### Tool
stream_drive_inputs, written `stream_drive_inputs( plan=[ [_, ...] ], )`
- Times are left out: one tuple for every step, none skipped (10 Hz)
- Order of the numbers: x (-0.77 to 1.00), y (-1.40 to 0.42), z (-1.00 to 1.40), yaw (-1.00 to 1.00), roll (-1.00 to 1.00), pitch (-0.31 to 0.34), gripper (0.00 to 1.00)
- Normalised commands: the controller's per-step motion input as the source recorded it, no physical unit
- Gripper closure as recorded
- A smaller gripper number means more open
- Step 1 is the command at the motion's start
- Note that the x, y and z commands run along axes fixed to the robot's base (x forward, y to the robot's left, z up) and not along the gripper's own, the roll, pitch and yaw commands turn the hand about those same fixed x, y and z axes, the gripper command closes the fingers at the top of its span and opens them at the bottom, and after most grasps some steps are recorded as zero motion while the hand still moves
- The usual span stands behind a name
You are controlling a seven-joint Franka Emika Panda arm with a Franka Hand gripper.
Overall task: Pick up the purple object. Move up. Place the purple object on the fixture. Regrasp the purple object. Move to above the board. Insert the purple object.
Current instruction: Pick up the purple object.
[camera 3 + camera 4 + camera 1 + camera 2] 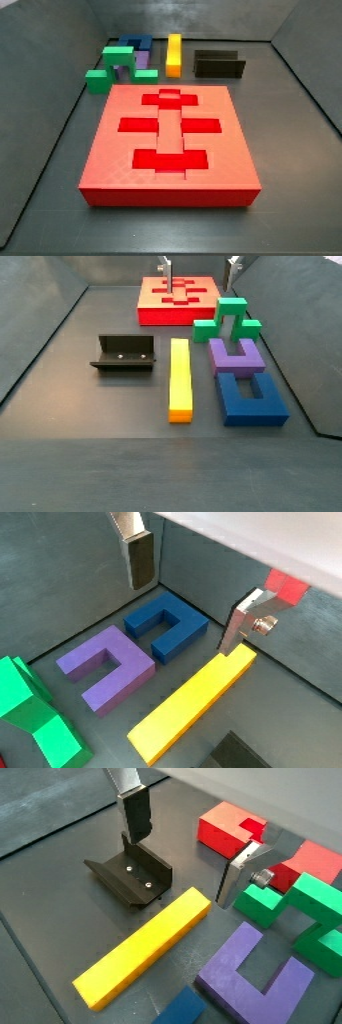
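The purple object (110, 664) is a U-shaped block lying flat on the floor between the blue block and the green blocks; it also shows in both side views (140, 64) (237, 356) and in a wrist view (261, 973). My gripper (185, 615) (183, 870) is open and empty, high above the pieces, with nothing between its fingers (138, 557) (245, 868). Only its fingertips (166, 266) show in a side view. The fixture (134, 875) (124, 354) (219, 65) stands beside the yellow bar. The red board (170, 140) (178, 298) lies apart from the pieces.
A blue U-shaped block (163, 624) (250, 399) lies next to the purple one. A long yellow bar (194, 702) (147, 946) (179, 378) lies between the blocks and the fixture. Green blocks (301, 903) (227, 318) sit between the purple object and the board. Grey walls surround the floor.
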Motion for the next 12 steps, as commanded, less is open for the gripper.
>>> stream_drive_inputs(
  plan=[
    [-0.04, 0.0, 0.0, -0.01, 0.0, 0.001, 0.0],
    [0.07, -0.18, -0.01, 0.0, 0.0, 0.0, 0.0],
    [0.35, -0.7, -0.21, 0.0, 0.06, 0.0, 0.0],
    [0.29, -0.77, -0.14, 0.11, 0.04, -0.031, 0.0],
    [0.11, -0.69, -0.23, 0.07, 0.02, -0.07, 0.0],
    [-0.08, -0.54, -0.54, 0.0, 0.0, -0.114, 0.0],
    [-0.4, -0.29, -0.75, 0.0, 0.0, -0.076, 0.0],
    [-0.85, -0.08, -0.75, 0.0, -0.02, -0.074, 0.0],
    [-0.9, 0.0, -0.72, 0.0, -0.06, -0.096, 0.0],
    [-0.9, 0.0, -0.64, 0.01, -0.08, -0.137, 0.0],
    [-0.56, 0.02, -0.36, 0.01, -0.06, -0.161, 0.0],
    [-0.5, 0.0, -0.22, 0.0, 0.0, -0.149, 0.0]
  ],
)
